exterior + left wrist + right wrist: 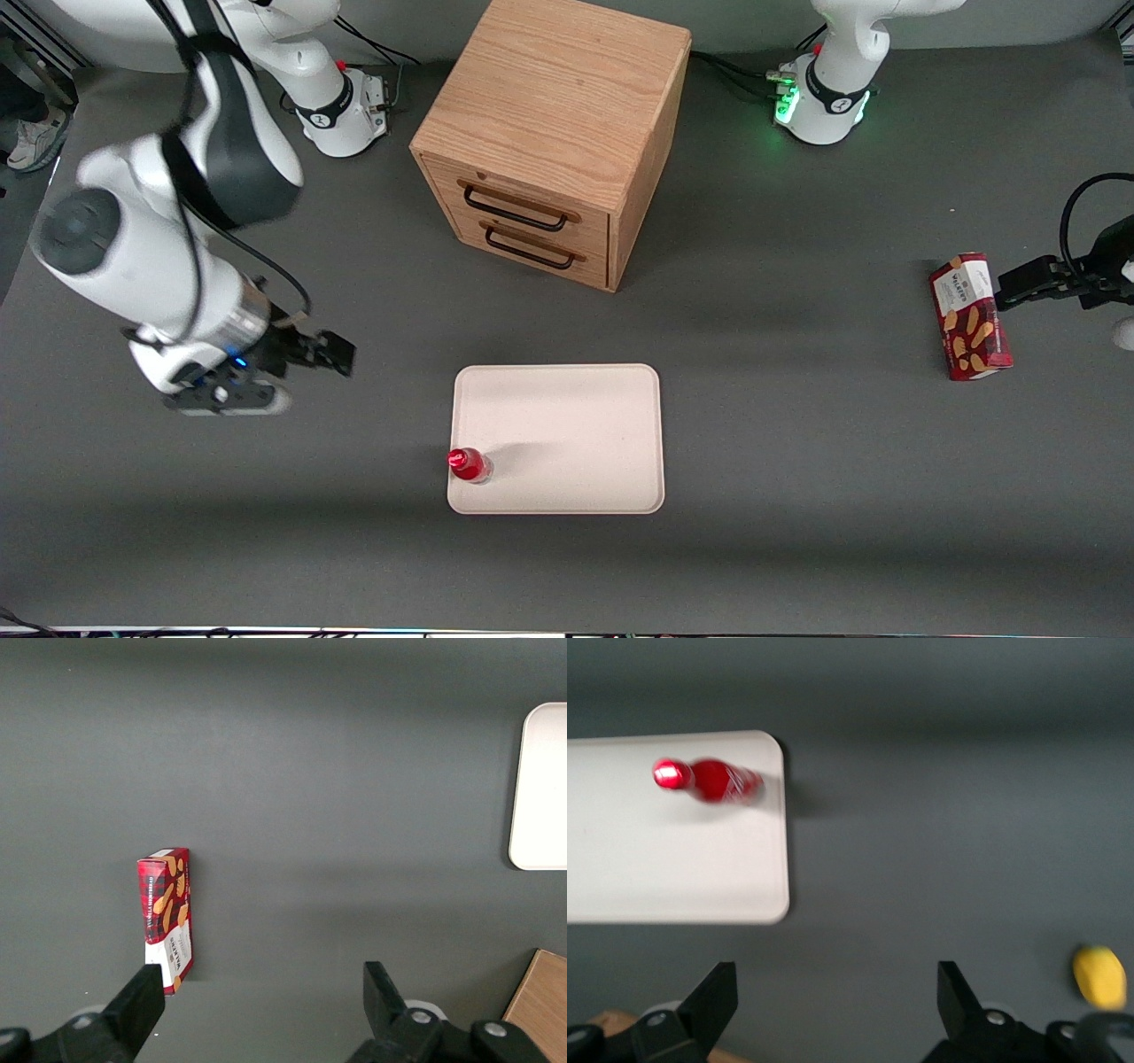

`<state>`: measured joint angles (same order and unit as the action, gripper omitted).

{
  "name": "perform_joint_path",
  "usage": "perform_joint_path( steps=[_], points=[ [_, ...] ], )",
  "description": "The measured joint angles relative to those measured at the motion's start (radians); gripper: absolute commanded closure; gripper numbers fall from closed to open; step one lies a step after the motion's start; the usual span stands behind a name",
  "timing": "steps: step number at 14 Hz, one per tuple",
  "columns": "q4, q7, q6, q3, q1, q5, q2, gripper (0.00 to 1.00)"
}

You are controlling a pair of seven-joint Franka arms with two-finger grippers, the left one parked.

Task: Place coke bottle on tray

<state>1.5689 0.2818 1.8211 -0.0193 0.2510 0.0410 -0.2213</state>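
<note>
white label on red biscuit box [970, 317] (lettering too small to read)

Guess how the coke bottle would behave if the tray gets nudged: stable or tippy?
Probably tippy: the coke bottle stands upright, tall for its narrow base. It sits right at one edge of the tray, by the low rim, so a fall might carry it off. Its round body would likely roll once down. The gripper is open, apart from it, over the table.
</note>
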Motion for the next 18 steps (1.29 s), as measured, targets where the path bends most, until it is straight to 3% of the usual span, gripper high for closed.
perform_joint_path(
  steps=[4,8,13,18],
  points=[
    [0.057,0.0,-0.195,-0.041,0.0,0.003,0.163,0.0],
    [0.103,-0.008,-0.234,-0.097,0.001,0.002,0.264,0.0],
    [0.115,-0.109,-0.231,-0.203,-0.002,-0.002,0.27,0.0],
    [0.091,-0.11,-0.223,-0.198,0.005,-0.05,0.228,0.0]
  ],
)
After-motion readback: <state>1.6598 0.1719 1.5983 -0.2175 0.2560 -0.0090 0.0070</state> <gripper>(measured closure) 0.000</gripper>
